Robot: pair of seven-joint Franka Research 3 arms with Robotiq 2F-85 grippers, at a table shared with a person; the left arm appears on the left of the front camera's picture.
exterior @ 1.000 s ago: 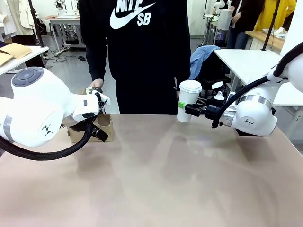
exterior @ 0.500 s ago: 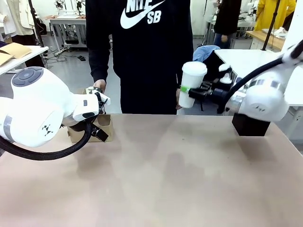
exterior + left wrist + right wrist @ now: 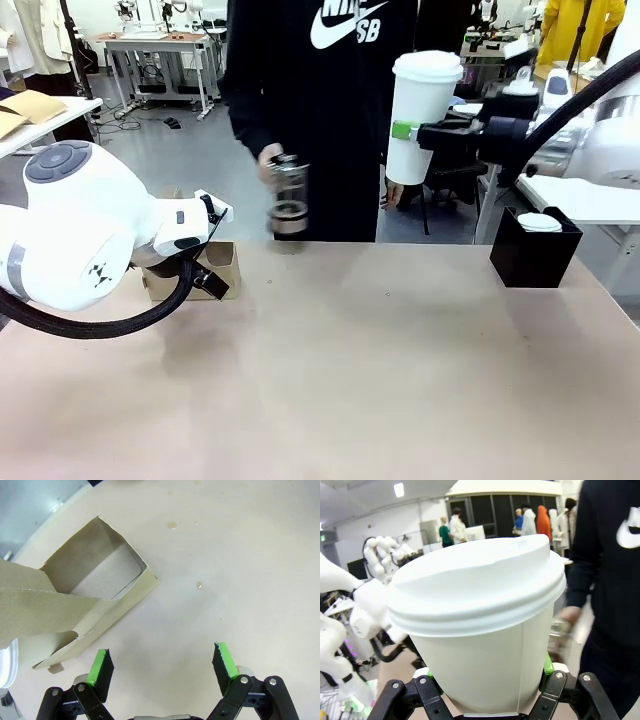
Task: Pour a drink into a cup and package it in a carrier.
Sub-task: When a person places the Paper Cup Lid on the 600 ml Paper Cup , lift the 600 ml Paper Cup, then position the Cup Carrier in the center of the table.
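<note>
Cup (image 3: 424,120) held aloft in right claw (image 3: 408,130), above the table's (image 3: 350,380) far right side.

Cup tall, white, lidded; right claw clamped on its wall below the lid, green pads (image 3: 547,664) pressing either side. Drink (image 3: 290,211) dark, low in a clear jug (image 3: 287,193), blurred, in the person's hand (image 3: 270,165) over the far edge. Carrier (image 3: 95,600) of brown cardboard sits on the table at left. Left claw (image 3: 162,662) spread wide, empty, just beside the carrier. Black box (image 3: 535,255) at right holds white cup (image 3: 540,222) lids. Person's black top (image 3: 330,90) reads "SB" by a swoosh; the lettering above is cut off.
</note>
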